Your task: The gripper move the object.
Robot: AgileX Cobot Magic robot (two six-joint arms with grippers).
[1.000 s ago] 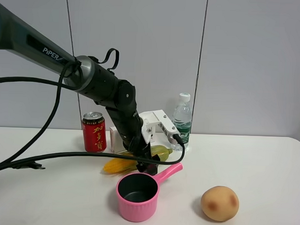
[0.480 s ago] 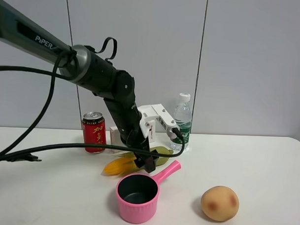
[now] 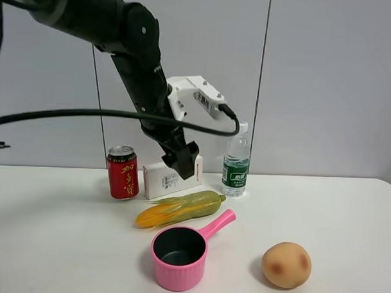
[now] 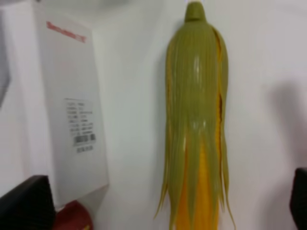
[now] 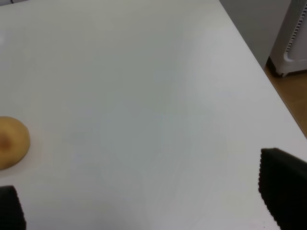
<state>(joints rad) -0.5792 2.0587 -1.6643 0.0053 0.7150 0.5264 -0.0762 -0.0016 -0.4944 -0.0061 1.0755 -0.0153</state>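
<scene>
The corn cob (image 3: pixel 180 209) lies flat on the white table, yellow kernels to the left and green husk to the right, just behind the pink pot (image 3: pixel 179 255). My left gripper (image 3: pixel 184 164) hangs open and empty above the cob, apart from it. In the left wrist view the cob (image 4: pixel 196 120) fills the middle, and the left gripper (image 4: pixel 160 201) shows only as two black fingertips (image 4: pixel 24 206) far apart at the frame's corners. My right gripper (image 5: pixel 146 201) is open and empty over bare table, out of the exterior view.
A red can (image 3: pixel 122 172), a white box (image 3: pixel 172 178) and a water bottle (image 3: pixel 236 162) stand behind the cob. A tan potato (image 3: pixel 286 265) sits right of the pot and also shows in the right wrist view (image 5: pixel 12 143). The table's edge (image 5: pixel 259 67) is near the right gripper.
My left gripper was down at the cob and has risen well above it. The cob stays lying on the table, and the white box behind it is now uncovered.
</scene>
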